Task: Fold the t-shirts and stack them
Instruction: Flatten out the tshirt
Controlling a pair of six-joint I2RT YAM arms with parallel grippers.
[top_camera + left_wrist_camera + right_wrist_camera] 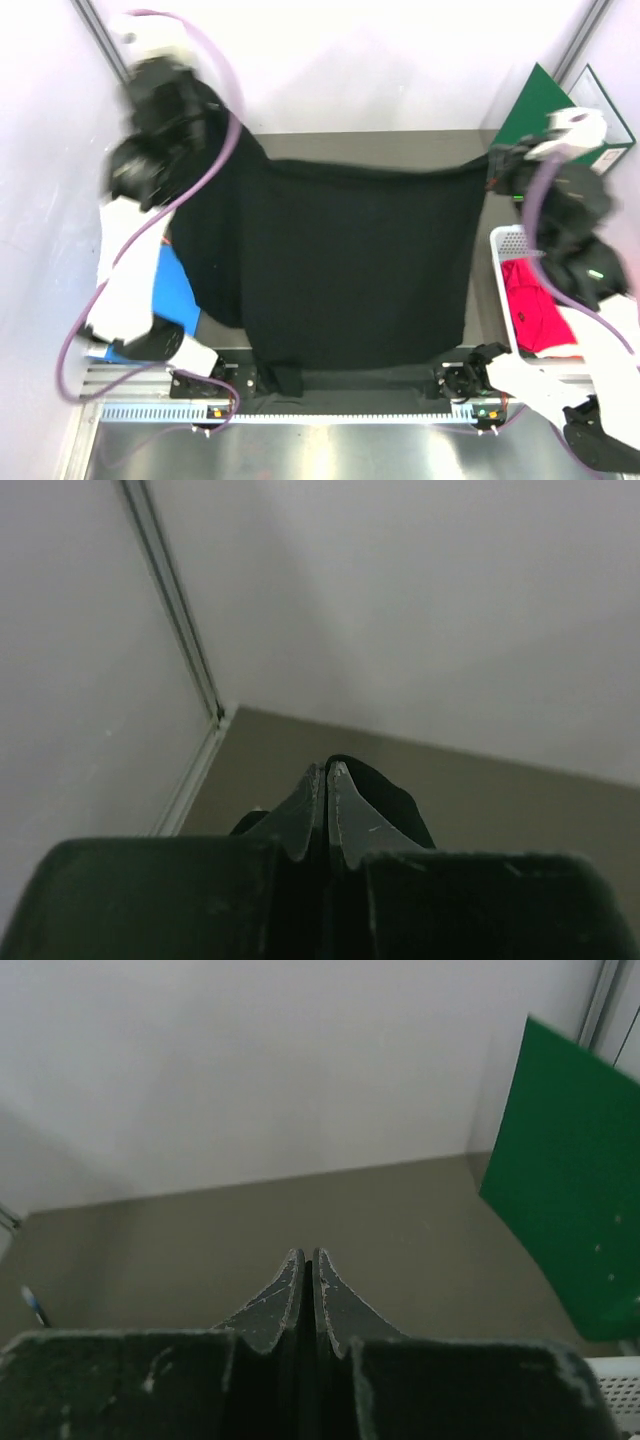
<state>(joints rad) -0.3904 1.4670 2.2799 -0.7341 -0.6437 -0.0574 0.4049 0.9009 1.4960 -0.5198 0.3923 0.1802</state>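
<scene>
The black t-shirt (330, 260) hangs spread wide between my two grippers over the table, and its lower hem drapes at the near edge. My left gripper (212, 128) is shut on the shirt's far left corner. In the left wrist view its jaws (327, 768) are closed, with black cloth (395, 800) bulging beside the tips. My right gripper (497, 165) is shut on the far right corner. In the right wrist view its jaws (307, 1253) are pressed together, and only a thin dark strip shows between them. The magenta-red t-shirt (535, 310) lies in the white basket (500, 240).
A green folder (545, 110) leans at the far right and also shows in the right wrist view (570, 1180). A blue folder (178, 290) lies at the left, partly under the black shirt. White walls close in the back and the left side.
</scene>
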